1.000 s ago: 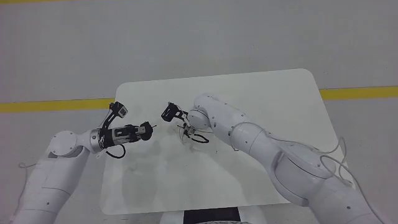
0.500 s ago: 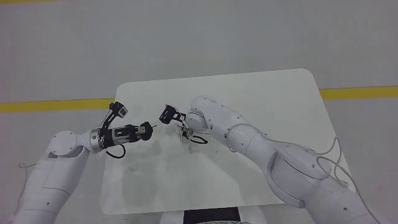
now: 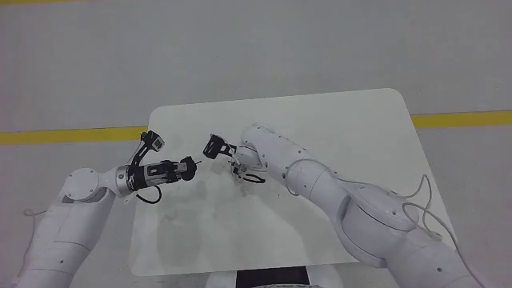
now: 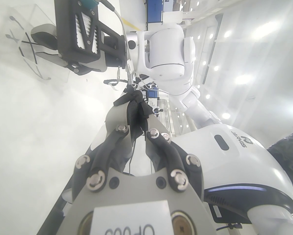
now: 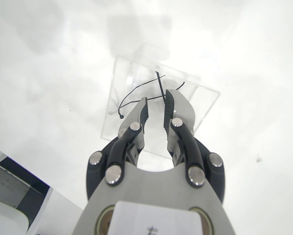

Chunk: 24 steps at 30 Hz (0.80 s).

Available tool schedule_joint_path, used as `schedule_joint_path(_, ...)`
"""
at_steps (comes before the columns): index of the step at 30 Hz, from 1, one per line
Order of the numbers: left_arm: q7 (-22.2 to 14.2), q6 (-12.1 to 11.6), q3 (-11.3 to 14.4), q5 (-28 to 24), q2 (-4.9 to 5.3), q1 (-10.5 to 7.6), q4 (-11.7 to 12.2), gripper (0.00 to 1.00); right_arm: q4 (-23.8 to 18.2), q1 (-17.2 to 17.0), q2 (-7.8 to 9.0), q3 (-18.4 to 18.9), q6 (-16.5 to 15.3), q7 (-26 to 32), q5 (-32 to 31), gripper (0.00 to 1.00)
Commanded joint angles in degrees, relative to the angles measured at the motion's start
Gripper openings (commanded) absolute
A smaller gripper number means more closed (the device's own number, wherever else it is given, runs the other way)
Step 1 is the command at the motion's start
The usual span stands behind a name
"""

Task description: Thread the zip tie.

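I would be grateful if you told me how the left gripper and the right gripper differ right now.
The left gripper has its fingers pressed shut, while the right gripper holds them apart with a clear gap. The right gripper points down at the clear tray of black zip ties. The left gripper lies roughly level, away from the tray, above the table. Both have grey fingers with black pads.
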Motion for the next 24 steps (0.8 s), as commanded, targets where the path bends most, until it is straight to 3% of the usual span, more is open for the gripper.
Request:
schedule_joint_path(1,0.0,0.0,0.0,0.0,0.0,0.0,0.0,0.0,0.5,-0.1,-0.34,-0.1,-0.1,-0.2,-0.5,0.18)
schedule_joint_path(9,0.0,0.0,0.0,0.0,0.0,0.0,0.0,0.0,3.9,-0.3,-1.82,0.2,-1.8,-0.4,-0.5,0.16)
schedule_joint_path(13,0.0,0.0,0.0,0.0,0.0,0.0,0.0,0.0,4.9,0.0,-2.52,0.4,-2.0,-0.3,-0.5,0.0)
schedule_joint_path(24,0.0,0.0,0.0,0.0,0.0,0.0,0.0,0.0,4.2,0.9,-3.05,2.0,-1.0,1.1,-1.1,0.0)
